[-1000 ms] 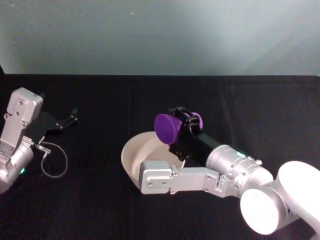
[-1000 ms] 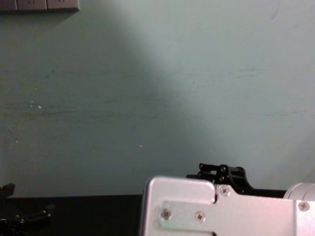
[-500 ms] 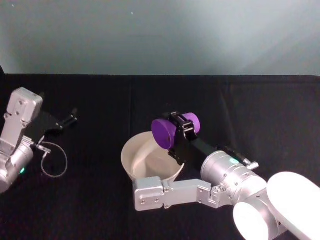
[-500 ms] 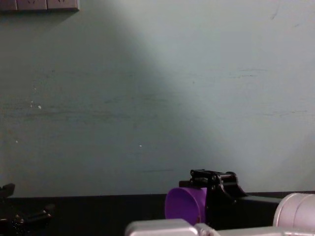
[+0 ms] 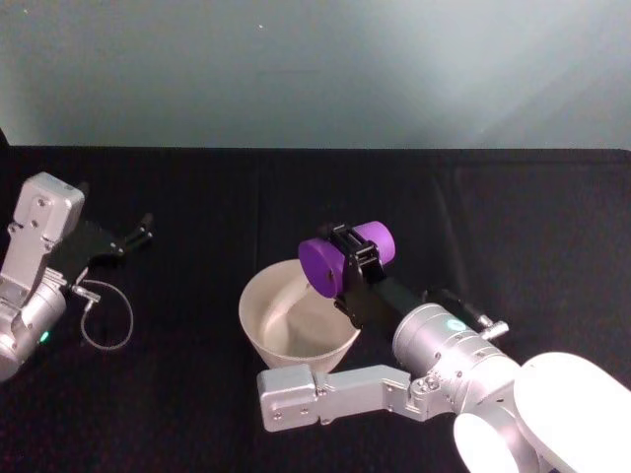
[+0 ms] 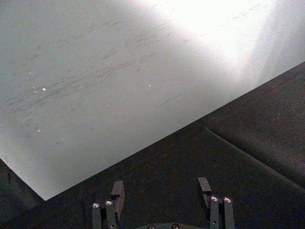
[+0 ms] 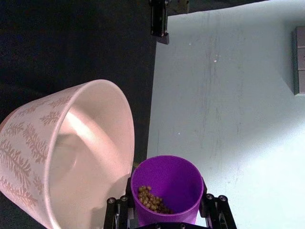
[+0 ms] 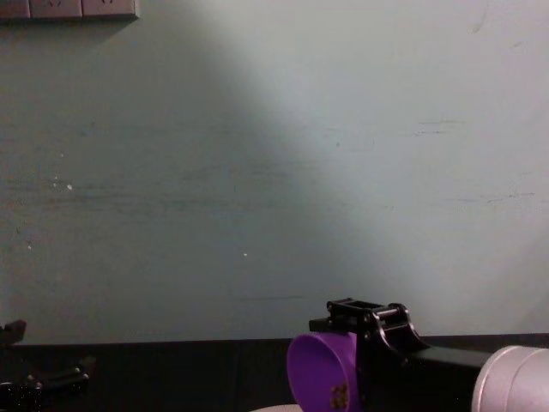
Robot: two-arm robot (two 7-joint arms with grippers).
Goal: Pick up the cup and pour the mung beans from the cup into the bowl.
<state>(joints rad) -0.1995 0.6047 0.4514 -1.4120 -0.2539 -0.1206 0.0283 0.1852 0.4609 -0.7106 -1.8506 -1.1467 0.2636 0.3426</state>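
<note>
- One step is occupying me now, as I am reading it: the pour itself, with the cup already lifted and tipped but nothing emptied yet.
- Nearest to me, the bowl (image 5: 296, 320) is sitting on the black table (image 5: 197, 197). Its pale inside is showing bare, and I am seeing no beans in it.
- Just past that, at the bowl's far right rim, my right gripper (image 5: 347, 268) is clamping the cup (image 5: 322, 266), with its fingers closed onto the purple walls from both sides.
- The cup is lying tipped well over, with its mouth facing across the bowl. Its lip is hanging just beside the bowl's rim, and I cannot tell whether the two are touching.
- Inside the cup, a small heap of mung beans (image 7: 151, 199) is resting on the low side. None are spilling out that I can see.
- The next move is calling for more wrist roll, so that the lip is dropping below the cup's base. I should be keeping the lip over the bowl's hollow, not outside its rim. I should also be going slowly, since small round beans are likely to bounce and scatter.
- Farthest out, well to the bowl's left, my left gripper (image 6: 161, 188) is idling over the table, with its fingers spread wide and gripping nothing.
</note>
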